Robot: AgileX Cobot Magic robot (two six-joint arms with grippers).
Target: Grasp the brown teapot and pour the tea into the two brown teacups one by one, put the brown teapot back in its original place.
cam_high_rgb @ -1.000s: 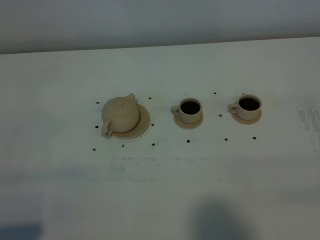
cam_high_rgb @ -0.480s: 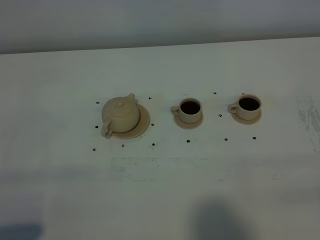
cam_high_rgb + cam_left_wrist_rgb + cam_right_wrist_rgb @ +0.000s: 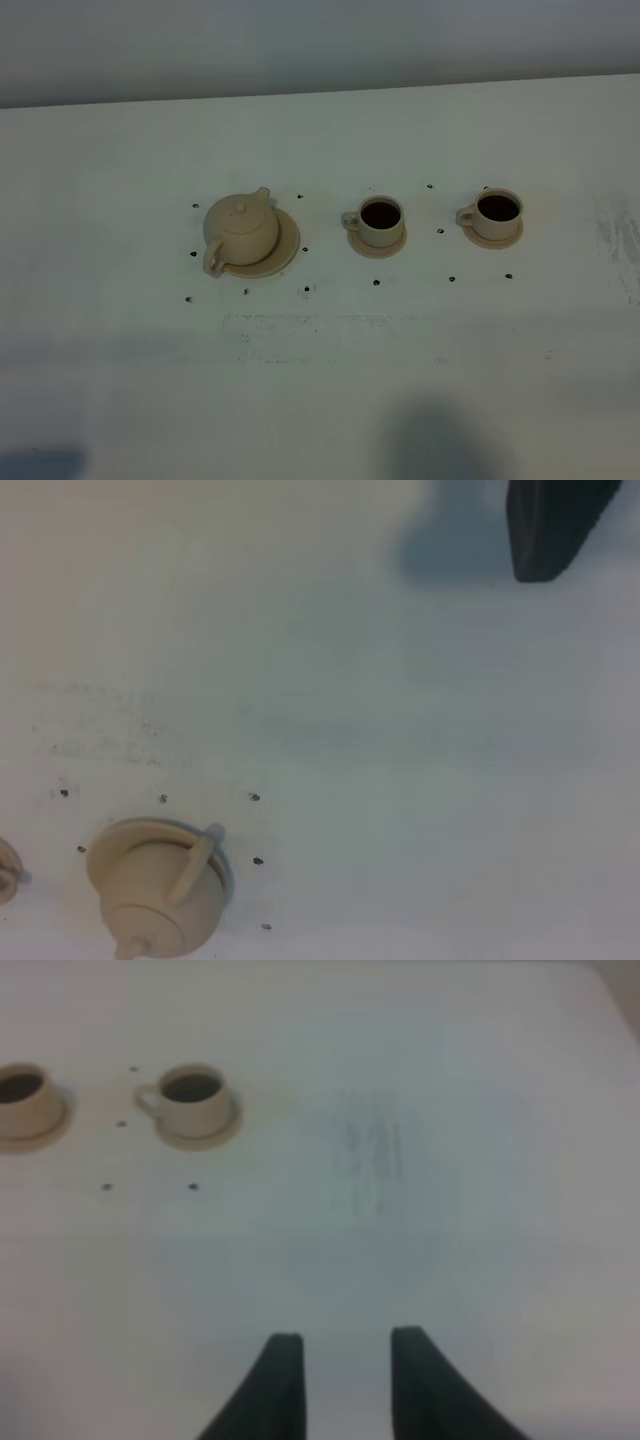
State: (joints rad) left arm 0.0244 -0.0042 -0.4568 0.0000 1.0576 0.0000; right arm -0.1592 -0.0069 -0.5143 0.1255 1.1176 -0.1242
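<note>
- We count one brown teapot [image 3: 242,229], upright with its lid on, standing on one wide saucer plate [image 3: 288,244] toward the left of the white desk [image 3: 320,380].
- We count two brown teacups: the middle teacup [image 3: 379,220] and the right teacup [image 3: 497,213], each on its own small saucer and each dark inside, set in a row with the teapot and well apart from one another.
- The teapot's spout points toward the back right and its loop handle toward the front left.
- Small dark dots mark the desk around all three pieces.
- We can read no brand, label or writing anywhere.
- Only one dark finger [image 3: 552,525] of the left gripper shows in its wrist view, so we cannot tell its spread there; it holds nothing.
- The right gripper [image 3: 340,1385] has its fingers drawn in narrow and empty, over bare desk, well apart from the right teacup.
</note>
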